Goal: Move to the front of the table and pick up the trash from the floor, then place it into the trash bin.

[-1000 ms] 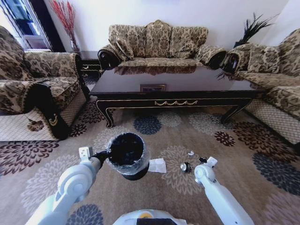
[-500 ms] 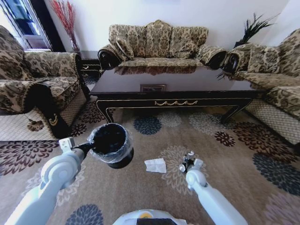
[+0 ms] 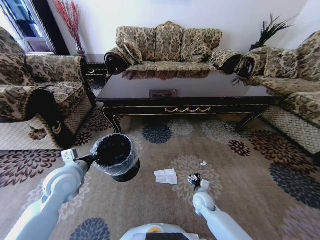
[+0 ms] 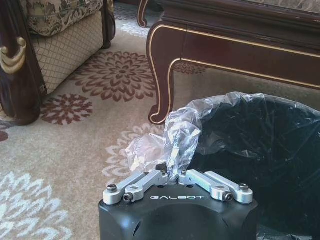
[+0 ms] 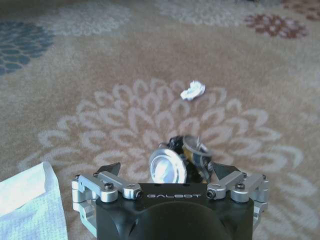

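My left gripper is shut on the rim and clear liner of the black trash bin, holding it tilted above the patterned floor. Lower right, my right gripper is down at the carpet, open, with the small shiny black-and-silver can between its spread fingers. A flat white napkin lies between the two arms. A tiny white crumpled scrap lies just beyond the right gripper. The dark table stands ahead.
A patterned armchair flanks the carpet on the left, a sofa on the right and another sofa behind the table. A small framed picture lies on the tabletop. Open carpet spreads between me and the table.
My left arm has swung the bin to the left. My right gripper has moved left and nearer to me, from beside the can to around it.
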You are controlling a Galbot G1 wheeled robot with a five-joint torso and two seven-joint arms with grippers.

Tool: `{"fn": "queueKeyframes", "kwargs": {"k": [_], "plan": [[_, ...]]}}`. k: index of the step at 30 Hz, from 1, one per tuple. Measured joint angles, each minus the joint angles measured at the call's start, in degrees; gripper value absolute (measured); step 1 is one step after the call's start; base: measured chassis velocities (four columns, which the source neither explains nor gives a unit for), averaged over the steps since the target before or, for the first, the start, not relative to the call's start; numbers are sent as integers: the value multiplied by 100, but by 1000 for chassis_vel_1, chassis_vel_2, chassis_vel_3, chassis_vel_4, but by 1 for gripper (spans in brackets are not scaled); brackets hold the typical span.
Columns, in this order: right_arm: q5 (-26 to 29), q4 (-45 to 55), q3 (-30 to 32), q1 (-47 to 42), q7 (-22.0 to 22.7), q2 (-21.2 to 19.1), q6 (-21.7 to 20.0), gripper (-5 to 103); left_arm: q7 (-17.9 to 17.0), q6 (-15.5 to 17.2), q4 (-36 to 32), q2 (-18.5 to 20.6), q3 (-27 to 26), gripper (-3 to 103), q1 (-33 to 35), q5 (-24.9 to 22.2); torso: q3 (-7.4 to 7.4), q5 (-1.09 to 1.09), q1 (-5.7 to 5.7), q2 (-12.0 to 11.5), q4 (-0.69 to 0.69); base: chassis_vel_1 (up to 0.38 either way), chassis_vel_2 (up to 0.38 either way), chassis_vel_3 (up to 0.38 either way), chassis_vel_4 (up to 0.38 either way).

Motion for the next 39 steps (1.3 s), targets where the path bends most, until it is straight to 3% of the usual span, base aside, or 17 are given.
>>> {"fn": "queueKeyframes", "kwargs": {"k": [9, 20, 21, 23, 30, 32, 36, 38, 39], "plan": [[-117, -827, 23, 485, -138, 529, 107, 100, -4, 0, -156, -4, -118, 4, 178, 2, 0, 0, 0, 0, 0, 0, 0, 0, 0], [-173, -1351, 217, 665, -291, 640, 232, 102, -15, -1, -185, -33, -57, 4, 162, 13, 0, 0, 0, 0, 0, 0, 0, 0, 0], [-175, -1351, 233, 648, -320, 648, 246, 96, -15, -2, -183, -32, -39, 4, 147, 14, 0, 0, 0, 0, 0, 0, 0, 0, 0], [-175, -1347, 238, 638, -329, 652, 249, 96, -17, -3, -182, -32, -29, 4, 138, 14, 0, 0, 0, 0, 0, 0, 0, 0, 0], [-233, -1312, 247, 578, -365, 668, 270, 64, -25, -5, -192, -33, 0, 4, 133, 16, 0, 0, 0, 1, 0, 0, 0, 0, 0], [-247, -1314, 247, 572, -368, 669, 273, 64, -25, -5, -194, -34, -3, 4, 142, 17, 0, 0, 0, 0, 0, 0, 0, 0, 0], [-297, -1303, 262, 523, -385, 680, 302, 42, -27, -12, -218, -37, -26, 4, 169, 23, 0, 0, 0, 0, 0, 0, 0, 0, 0], [-298, -1282, 270, 510, -385, 679, 304, 42, -27, -13, -220, -37, -29, 4, 172, 23, 0, 0, 0, 0, 0, 0, 0, 0, 0], [-298, -1205, 294, 468, -385, 668, 305, 32, -27, -14, -223, -38, -33, 4, 178, 24, 0, 1, 0, 0, 0, 0, 0, 0, 0]]}}
